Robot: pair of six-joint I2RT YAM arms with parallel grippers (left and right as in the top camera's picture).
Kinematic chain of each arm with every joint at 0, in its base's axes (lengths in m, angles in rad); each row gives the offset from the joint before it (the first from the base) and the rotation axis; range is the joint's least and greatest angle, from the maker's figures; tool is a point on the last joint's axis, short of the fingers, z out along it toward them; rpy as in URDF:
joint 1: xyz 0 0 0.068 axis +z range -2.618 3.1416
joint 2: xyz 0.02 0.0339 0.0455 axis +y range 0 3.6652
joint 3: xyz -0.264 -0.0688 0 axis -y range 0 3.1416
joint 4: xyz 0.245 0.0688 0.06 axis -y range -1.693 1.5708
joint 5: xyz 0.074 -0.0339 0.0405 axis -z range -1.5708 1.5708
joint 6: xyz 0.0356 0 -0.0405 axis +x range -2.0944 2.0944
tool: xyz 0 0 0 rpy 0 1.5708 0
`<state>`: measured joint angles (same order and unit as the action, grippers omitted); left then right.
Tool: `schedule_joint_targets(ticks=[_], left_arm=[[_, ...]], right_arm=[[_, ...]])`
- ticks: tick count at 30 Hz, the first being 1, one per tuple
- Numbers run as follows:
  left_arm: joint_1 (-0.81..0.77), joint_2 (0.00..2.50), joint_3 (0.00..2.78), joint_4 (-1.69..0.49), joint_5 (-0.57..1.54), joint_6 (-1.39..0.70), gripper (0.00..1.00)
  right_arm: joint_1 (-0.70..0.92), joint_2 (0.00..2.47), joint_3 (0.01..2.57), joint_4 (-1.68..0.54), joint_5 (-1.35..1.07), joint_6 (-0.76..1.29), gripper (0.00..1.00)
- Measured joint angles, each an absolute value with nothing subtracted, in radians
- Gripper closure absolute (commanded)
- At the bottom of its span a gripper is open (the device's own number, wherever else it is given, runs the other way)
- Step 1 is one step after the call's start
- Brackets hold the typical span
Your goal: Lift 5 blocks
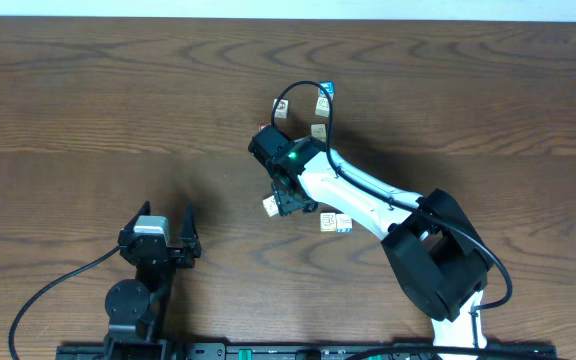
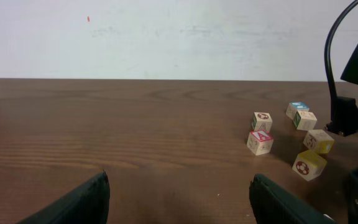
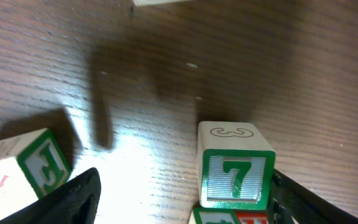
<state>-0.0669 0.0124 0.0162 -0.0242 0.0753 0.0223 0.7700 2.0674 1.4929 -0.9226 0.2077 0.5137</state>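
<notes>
My right gripper [image 1: 288,200] reaches down to mid-table, and in the right wrist view it [image 3: 185,175] stands open. A wooden block with a green "7" [image 3: 236,169] stands between the jaws, close against the right finger [image 3: 297,199], with a wide gap to the left finger. Another block [image 3: 229,218] shows at the frame's bottom edge, under the "7" block. A green-lettered block [image 3: 33,167] lies just outside the left finger. Overhead, a cream block [image 1: 271,206] lies beside the gripper. My left gripper [image 1: 173,225] is open and empty, far from the blocks.
Several blocks [image 1: 319,130] sit beyond the right gripper, and two more [image 1: 336,223] lie beside the right arm. The left wrist view shows a cluster at its right: a red "A" cube [image 2: 260,142], a blue-topped cube [image 2: 297,109] and a yellow cube [image 2: 309,165].
</notes>
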Motion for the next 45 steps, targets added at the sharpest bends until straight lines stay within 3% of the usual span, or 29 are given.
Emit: schedule_joint_targets(ticks=[36,41,45], left_arm=[[-0.067,0.012,0.016,-0.024,0.075,0.022,0.27],[-0.067,0.012,0.016,-0.024,0.075,0.022,0.27],[-0.067,0.012,0.016,-0.024,0.075,0.022,0.28]], right_arm=[[0.719,2.100,1.478,-0.862,0.218,0.498,0.12],[0.698,2.100,1.507,-0.844,0.208,0.477,0.28],[0.697,2.100,1.511,-0.800,0.185,0.459,0.49]])
